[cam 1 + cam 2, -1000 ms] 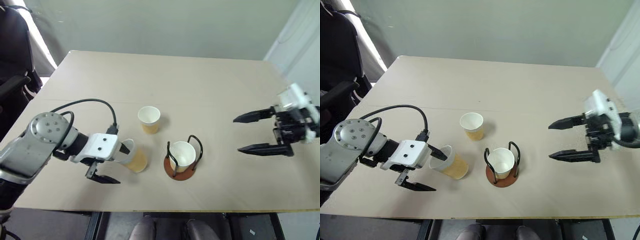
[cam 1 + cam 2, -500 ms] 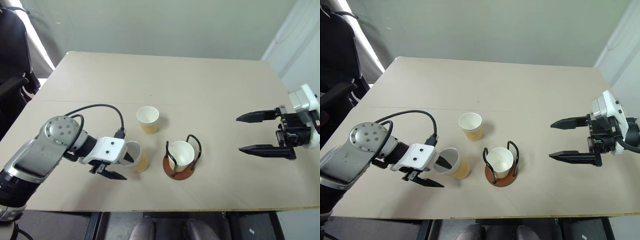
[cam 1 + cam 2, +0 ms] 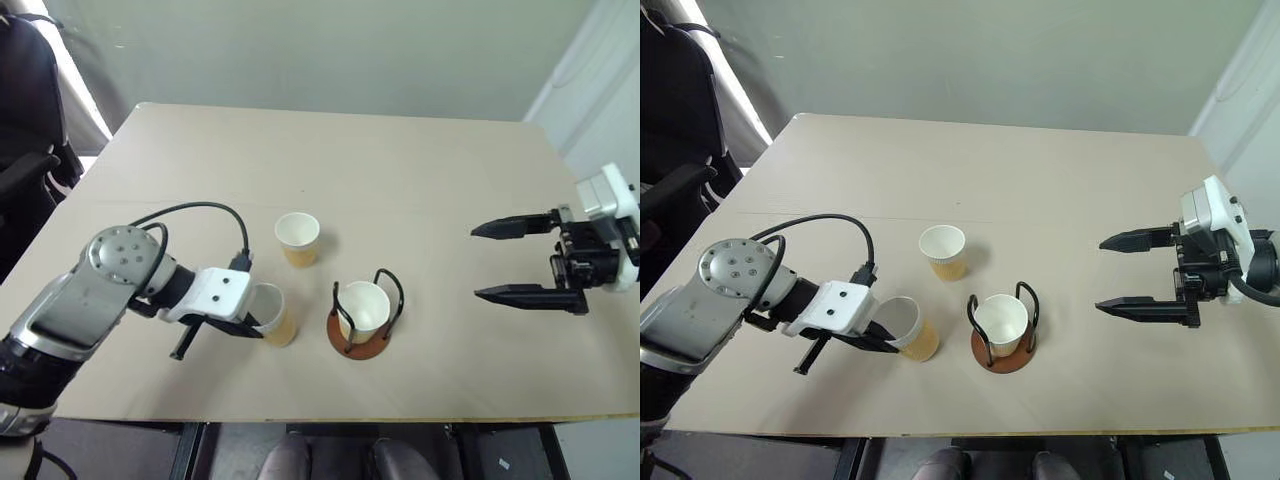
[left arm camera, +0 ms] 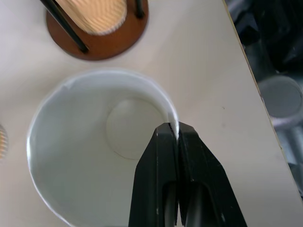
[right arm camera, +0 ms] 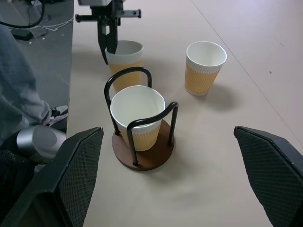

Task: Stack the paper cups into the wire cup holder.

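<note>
Three paper cups are on the table (image 3: 420, 170). One cup (image 3: 363, 305) stands in the wire cup holder (image 3: 360, 346), between its two black loops. A second cup (image 3: 297, 237) stands upright just behind and left of the holder. The third cup (image 3: 274, 314) sits left of the holder, and my left gripper (image 3: 256, 330) is shut on its near rim. In the left wrist view one finger is inside the cup (image 4: 85, 156) and one outside, pinching the wall. My right gripper (image 3: 477, 262) hangs open above the table at the right, pointing toward the holder.
A dark chair (image 3: 30, 110) stands off the table's left side. The table's front edge (image 3: 330, 418) runs close below the holder. A black cable (image 3: 190, 210) loops over my left wrist. Bare tabletop lies between the holder and my right gripper.
My left gripper's fingers have closed from wide open onto the rim of the cup left of the holder. The right gripper has stayed open in place.
</note>
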Robot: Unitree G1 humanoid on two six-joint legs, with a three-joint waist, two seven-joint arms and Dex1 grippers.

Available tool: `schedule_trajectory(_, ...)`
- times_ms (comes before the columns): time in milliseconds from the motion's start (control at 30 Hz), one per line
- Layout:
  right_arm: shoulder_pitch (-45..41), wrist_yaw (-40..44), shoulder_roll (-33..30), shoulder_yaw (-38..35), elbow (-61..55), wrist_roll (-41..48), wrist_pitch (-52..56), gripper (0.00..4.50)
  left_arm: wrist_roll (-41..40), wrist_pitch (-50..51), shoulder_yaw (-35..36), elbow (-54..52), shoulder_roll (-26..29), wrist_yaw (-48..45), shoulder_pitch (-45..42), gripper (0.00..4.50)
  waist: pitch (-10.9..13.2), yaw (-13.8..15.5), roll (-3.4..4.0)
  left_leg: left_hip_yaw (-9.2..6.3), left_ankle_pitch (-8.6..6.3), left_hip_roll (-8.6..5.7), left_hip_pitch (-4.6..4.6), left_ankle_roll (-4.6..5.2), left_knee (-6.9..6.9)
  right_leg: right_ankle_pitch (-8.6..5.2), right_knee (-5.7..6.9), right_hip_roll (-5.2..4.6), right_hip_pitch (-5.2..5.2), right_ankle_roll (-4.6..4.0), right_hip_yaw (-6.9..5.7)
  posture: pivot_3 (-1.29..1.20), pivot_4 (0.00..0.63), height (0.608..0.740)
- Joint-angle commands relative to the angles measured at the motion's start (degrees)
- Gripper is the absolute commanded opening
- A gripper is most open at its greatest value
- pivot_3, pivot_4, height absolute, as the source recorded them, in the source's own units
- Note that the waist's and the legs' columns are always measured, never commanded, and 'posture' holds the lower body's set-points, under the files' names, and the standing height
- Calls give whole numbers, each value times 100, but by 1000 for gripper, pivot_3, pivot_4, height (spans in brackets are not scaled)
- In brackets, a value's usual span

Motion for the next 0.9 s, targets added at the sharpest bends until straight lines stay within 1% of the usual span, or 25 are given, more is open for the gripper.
schedule_trajectory(33, -71, 30, -160, -142, -55, 77, -55, 4500, -558, 10, 175, 188, 2, -260, -704, 24, 0, 4, 0, 0, -1, 0, -1, 1, 5, 0, 0, 0, 1, 0, 0, 0, 150, 740)
schedule_trajectory(133, -7, 151, -236, -247, 33, 77, -103, 4500, -1052, -82, -116, 718, 8, -260, -1730, 24, 1, 30, -1, -5, -2, -1, -5, 3, 22, 0, 11, 0, 0, 0, -4, 0, 150, 740)
schedule_trajectory(267, 105, 215, -319, -323, 142, 14, -189, 4500, -1322, -441, -788, 1482, -157, -260, -2993, 24, -1, 43, 2, -5, -10, -2, -5, 16, 40, 1, 11, 0, 7, 1, -3, 0, 150, 740)
schedule_trajectory(367, 203, 165, -336, -388, 103, 22, -202, 4500, -1497, -785, -1339, 1889, -353, -260, -3684, 24, 0, 43, 1, -5, -13, -4, -8, 21, 47, 2, 10, -1, 8, 4, -3, 0, 150, 740)
schedule_trajectory(433, 260, 110, -346, -431, 61, 22, -199, 4500, -1672, -1000, -1740, 1981, -538, -260, -4046, 24, 0, 46, 2, -5, -14, -4, -10, 24, 49, 2, 9, -1, 8, 4, -3, 0, 150, 740)
schedule_trajectory(500, 289, 69, -353, -458, 38, 25, -194, 4500, -1803, -1174, -2036, 2023, -653, -260, -4261, 24, 0, 43, 2, -4, -15, -4, -17, 25, 50, 2, 5, -1, 6, 7, -3, 0, 150, 740)
schedule_trajectory(667, 536, -129, -367, -728, -197, 83, -56, 4500, -2038, -1759, -2742, 2233, -1160, -260, -4741, 24, 0, 64, 2, -1, -17, -6, -29, 29, 54, -2, 2, -1, 7, 22, -2, 0, 150, 740)
schedule_trajectory(733, 644, -194, -382, -862, -292, 114, 11, 4500, -2157, -1934, -2935, 2301, -1193, -260, -4823, 24, 0, 64, 2, 1, -20, -6, -32, 34, 57, -3, 3, -2, 8, 27, -1, 0, 150, 740)
schedule_trajectory(900, 1001, -173, -464, -1269, -497, 159, 173, 4500, -2320, -2329, -3393, 2209, -1073, -260, -4860, 24, 0, 56, 2, 9, -24, -6, -34, 40, 55, -8, 3, -2, 8, 36, 5, 0, 150, 740)
